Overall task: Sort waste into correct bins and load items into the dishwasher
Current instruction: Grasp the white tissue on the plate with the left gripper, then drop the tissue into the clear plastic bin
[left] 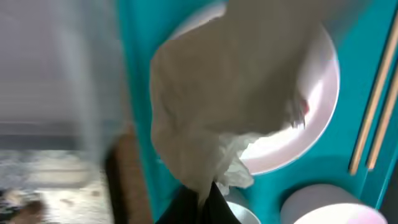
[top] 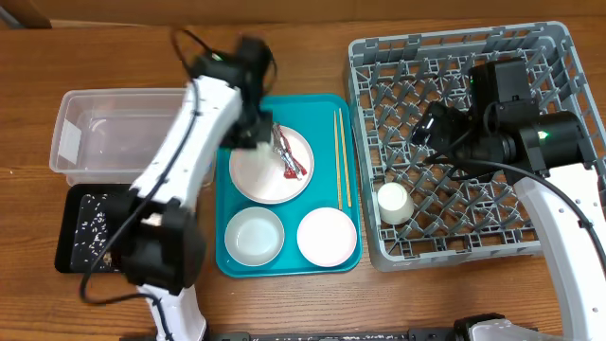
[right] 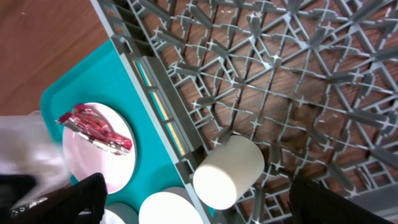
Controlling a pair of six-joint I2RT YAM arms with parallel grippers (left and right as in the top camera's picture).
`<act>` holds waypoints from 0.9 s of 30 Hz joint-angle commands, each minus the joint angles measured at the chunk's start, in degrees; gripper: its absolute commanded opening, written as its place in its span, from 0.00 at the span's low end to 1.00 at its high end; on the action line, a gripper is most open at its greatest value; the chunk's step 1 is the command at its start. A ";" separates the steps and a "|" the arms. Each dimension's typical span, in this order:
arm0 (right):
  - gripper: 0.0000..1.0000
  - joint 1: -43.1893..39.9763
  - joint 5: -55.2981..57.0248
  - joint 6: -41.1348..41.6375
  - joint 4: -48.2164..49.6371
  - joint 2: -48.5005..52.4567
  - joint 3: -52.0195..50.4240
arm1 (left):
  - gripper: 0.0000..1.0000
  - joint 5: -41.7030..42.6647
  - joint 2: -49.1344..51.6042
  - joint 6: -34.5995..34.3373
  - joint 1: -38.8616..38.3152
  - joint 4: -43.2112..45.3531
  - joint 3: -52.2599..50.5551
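The left gripper (left: 200, 202) pinches a crumpled white wrapper (left: 217, 106) above the plate (left: 314, 118) on the teal tray (left: 140, 93). The right gripper (right: 205, 198) hangs spread wide over the grey rack (right: 280, 74), where the white cup (right: 227, 171) sits. A red wrapper (right: 94, 130) lies on the plate.

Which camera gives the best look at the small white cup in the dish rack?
Right wrist: the white cup sits close and sharp in the dish rack. Overhead shows it small. Left wrist camera misses it.
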 commanded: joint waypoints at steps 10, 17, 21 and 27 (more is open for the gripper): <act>0.96 -0.15 -0.33 -0.17 0.04 -0.39 1.16 | 0.50 -14.34 -2.69 -2.80 16.20 1.29 2.80; 0.99 -0.15 -0.31 -0.17 -0.46 -0.39 1.16 | 0.75 7.80 -2.78 0.70 15.56 1.62 5.53; 0.99 -0.15 -0.31 -0.20 -0.76 -0.39 1.16 | 0.75 9.81 -2.14 3.45 7.93 6.16 4.17; 0.99 -0.15 -0.31 -0.17 -0.92 -0.33 1.16 | 0.80 5.09 2.71 2.03 -4.11 13.07 0.72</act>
